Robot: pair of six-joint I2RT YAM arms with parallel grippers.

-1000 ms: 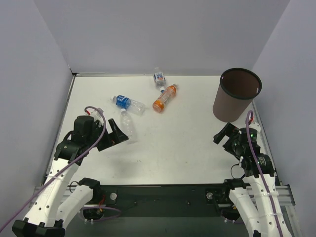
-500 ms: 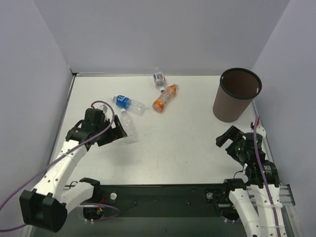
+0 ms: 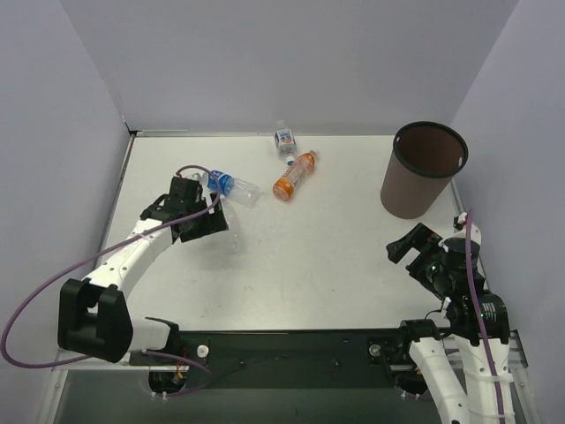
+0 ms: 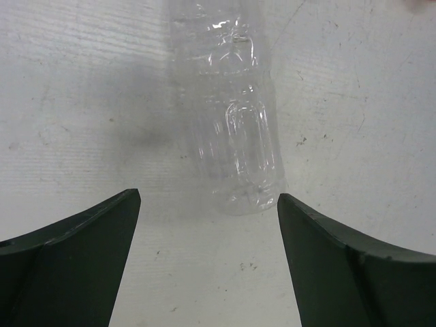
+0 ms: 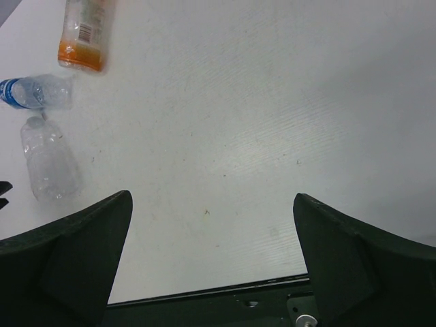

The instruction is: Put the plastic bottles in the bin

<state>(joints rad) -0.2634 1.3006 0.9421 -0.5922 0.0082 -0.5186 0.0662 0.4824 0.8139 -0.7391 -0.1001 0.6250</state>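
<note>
- Left gripper (image 4: 208,204): fingers spread wide, nothing pinched.
- Plain clear bottle (image 4: 235,129) lies on the table (image 3: 335,256) straight ahead of it. Its base is still below and beyond the fingertips, nearer one finger than the other (gap on both sides, no contact).
- Blue-labelled bottle (image 3: 228,185) lies just beyond that gripper, by the clear bottle's far end.
- Orange bottle (image 3: 294,175) and white-blue labelled bottle (image 3: 284,139) are farther ahead, off to its right, close together.
- Right gripper (image 5: 211,197): fingers spread too, only bare table between them.
- Bin (image 3: 422,177) stands upright just beyond the right gripper, well apart from all four bottles.
</note>
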